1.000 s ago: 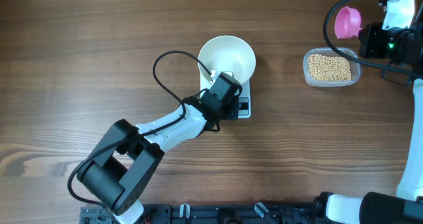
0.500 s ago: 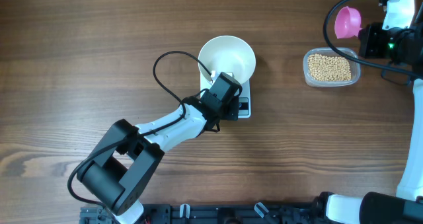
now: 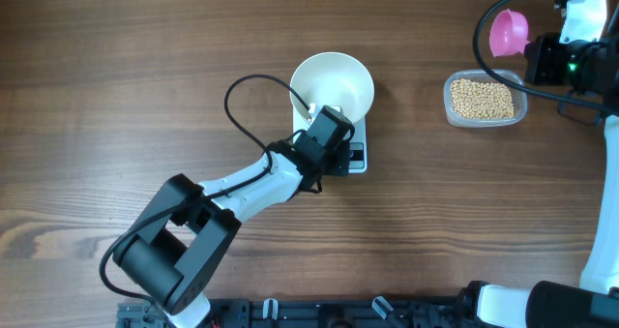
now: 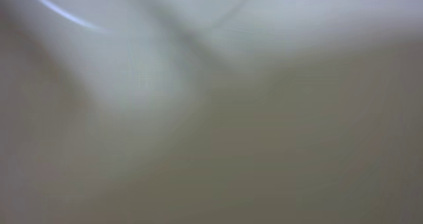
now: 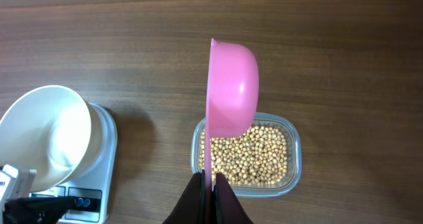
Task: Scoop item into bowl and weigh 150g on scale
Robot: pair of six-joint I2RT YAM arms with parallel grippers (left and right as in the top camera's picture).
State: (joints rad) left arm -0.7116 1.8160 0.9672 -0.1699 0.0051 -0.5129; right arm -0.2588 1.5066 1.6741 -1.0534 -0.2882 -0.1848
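Sitting on the scale (image 3: 356, 160) at the middle of the wooden table (image 3: 116, 67), the white bowl (image 3: 334, 81) shows a plain white inside, while the beans (image 3: 482, 98) lie well apart to its right in a clear tub (image 3: 451, 102). Near that tub the right gripper (image 5: 213, 184) pinches the handle of a pink scoop (image 5: 232, 85) (turned on its side). The left gripper (image 3: 317, 115), pressed together, sits at the bowl's near rim and hides part of the scale's front, and its own camera gives only a white blur.

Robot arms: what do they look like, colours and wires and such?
The left arm and right arm are white tubes joined by chunky black joints. A thin black cable loops beside each. The right arm's fingers are slim and dark.
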